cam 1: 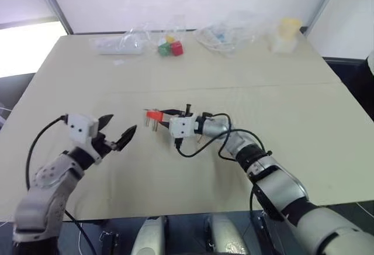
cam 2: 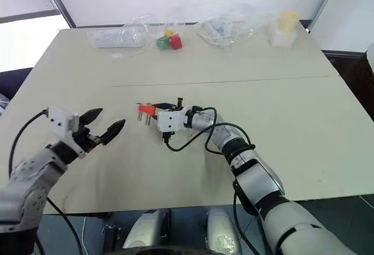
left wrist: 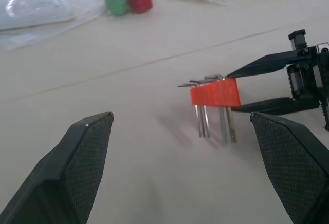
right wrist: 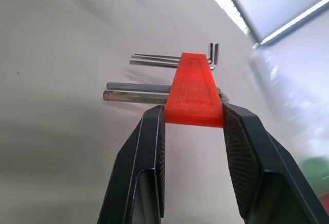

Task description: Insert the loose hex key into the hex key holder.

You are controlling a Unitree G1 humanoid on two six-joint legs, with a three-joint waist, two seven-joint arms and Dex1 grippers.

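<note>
Right hand (cam 1: 164,115): closed on the wide end of the hex key holder (cam 1: 154,115), which is gripped between its two black fingers and held clear of the desk (cam 1: 304,120), near the middle; the hold appears meant to present the block's free slot to the other arm. Hex key holder: one, orange-red; five grey keys are counted in it in the wrist views, two thicker and three thinner, their long shanks hanging down and their short bends lying above the block. Left hand (cam 1: 118,131): spread wide and empty, level and aimed at the holder, a short way off, seemingly ready for a receiving or steadying role. Loose hex key: none can be made out apart from the holder; whether it is already among the five cannot be told. Far edge of the desk: one green cube (cam 1: 164,49), one red cube (cam 1: 176,48), a small yellow piece behind them, several clear plastic bags (cam 1: 228,31).
</note>
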